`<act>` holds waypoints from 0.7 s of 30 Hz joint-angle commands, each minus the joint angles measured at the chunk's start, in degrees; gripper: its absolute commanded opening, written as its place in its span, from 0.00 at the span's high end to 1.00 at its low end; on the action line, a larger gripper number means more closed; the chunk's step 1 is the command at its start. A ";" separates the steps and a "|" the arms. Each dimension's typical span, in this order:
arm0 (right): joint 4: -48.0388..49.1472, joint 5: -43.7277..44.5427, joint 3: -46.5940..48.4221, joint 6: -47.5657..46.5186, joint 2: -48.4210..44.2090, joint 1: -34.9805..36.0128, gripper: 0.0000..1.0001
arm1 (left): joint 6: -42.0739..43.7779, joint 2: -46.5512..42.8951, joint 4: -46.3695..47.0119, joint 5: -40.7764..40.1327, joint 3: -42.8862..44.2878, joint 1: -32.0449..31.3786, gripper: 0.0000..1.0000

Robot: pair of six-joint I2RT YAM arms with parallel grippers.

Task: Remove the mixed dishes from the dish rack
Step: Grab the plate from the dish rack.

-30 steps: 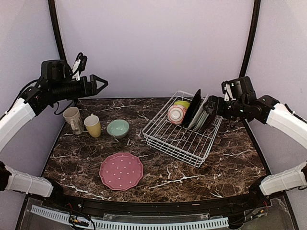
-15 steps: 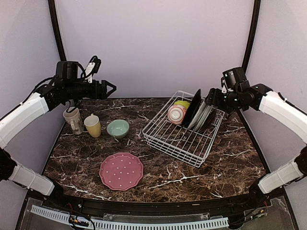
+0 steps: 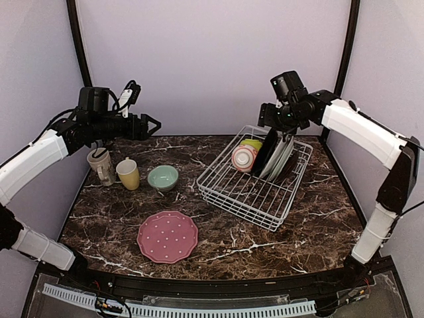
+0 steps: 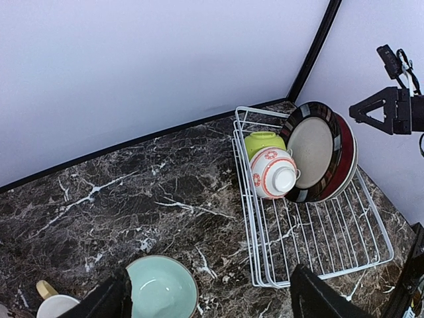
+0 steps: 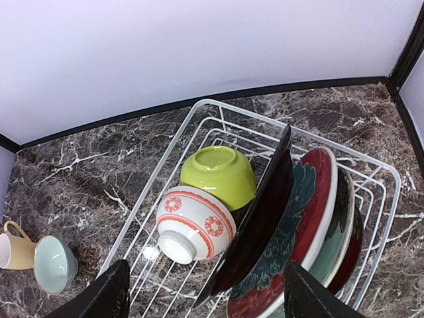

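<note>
"Where are the dishes?"

"Some sit in the dish rack (image 3: 238, 205), at the back of the table (image 3: 305, 222), just right of centre. The black plate (image 5: 262, 218) stands on its edge and leans on the red floral plate (image 5: 301, 228). I think there is a pale-green one behind that, but it is mostly hidden. The lime bowl (image 5: 218, 173) is tipped bottom-up. The pink-striped bowl (image 5: 192, 225) lies on its side, right against the black plate."

"Why do the plates stand up?"

"The wires prop them up. Their top edges stick out, so they look easy to pinch from above."

"Is an arm there?"

"The right gripper (image 3: 266, 117) hangs over the plate tops, fingers spread wide, nothing in them. The left gripper (image 3: 154, 125) is high on the far left, spread wide too, with nothing in it."

"Where could a plate go?"

"The pink dotted plate (image 3: 167, 236) lies flat near the front. The mint bowl (image 3: 163, 177), yellow mug (image 3: 128, 173) and beige mug (image 3: 101, 165) stand in a row on the left. There is bare table in front of the rack. A plate must go up over the rack's low sides first, and the bowls are close, so I'd go gently."
</note>
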 commanded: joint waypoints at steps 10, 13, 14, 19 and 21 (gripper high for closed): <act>-2.83 10.78 0.77 -1.99 0.17 1.54 0.23 | -1.47 0.08 0.72 3.40 -0.69 -0.25 0.19; -3.47 8.98 1.52 -1.82 0.73 1.44 0.23 | -1.93 0.23 0.91 4.11 -0.75 -0.25 0.19; -3.72 8.43 2.50 -1.64 1.33 1.46 0.23 | -2.07 0.40 0.95 4.36 -0.72 -0.25 0.19; -4.94 8.13 6.96 -0.39 6.41 1.51 0.24 | -2.22 0.85 0.87 4.51 -0.75 -0.25 0.19; -6.63 9.53 9.28 1.06 8.65 1.54 0.26 | -2.22 0.99 0.81 4.30 -0.81 -0.25 0.19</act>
